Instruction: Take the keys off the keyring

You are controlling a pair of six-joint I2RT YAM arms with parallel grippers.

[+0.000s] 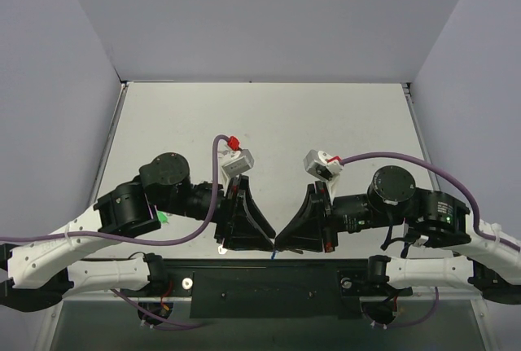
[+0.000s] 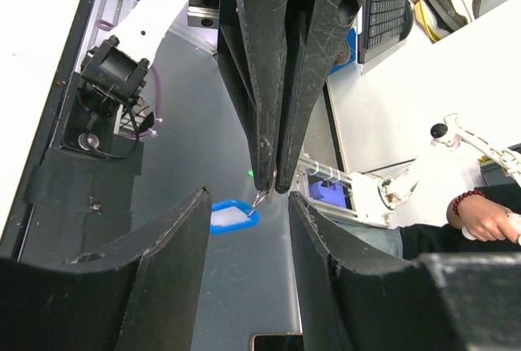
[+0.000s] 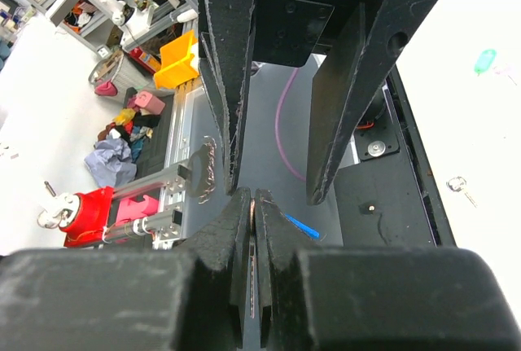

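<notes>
My right gripper (image 3: 253, 196) is shut on the thin metal ring of the keyring. Its bright-blue tag (image 2: 234, 214) hangs just below the right fingertips (image 2: 269, 180), and shows edge-on in the right wrist view (image 3: 301, 225) and as a blue sliver from above (image 1: 274, 255). My left gripper (image 2: 247, 193) is open, with a finger on either side of the right fingertips and the tag, touching neither. Both grippers meet tip to tip, left (image 1: 264, 239) and right (image 1: 283, 241), above the table's near edge. A small silver key (image 3: 460, 186) lies on the table, apart from the tag.
A green tag (image 1: 163, 219) lies on the table by the left arm, also in the right wrist view (image 3: 486, 59). The black base plate (image 1: 269, 290) is far below the grippers, and the purple cables run along the arms.
</notes>
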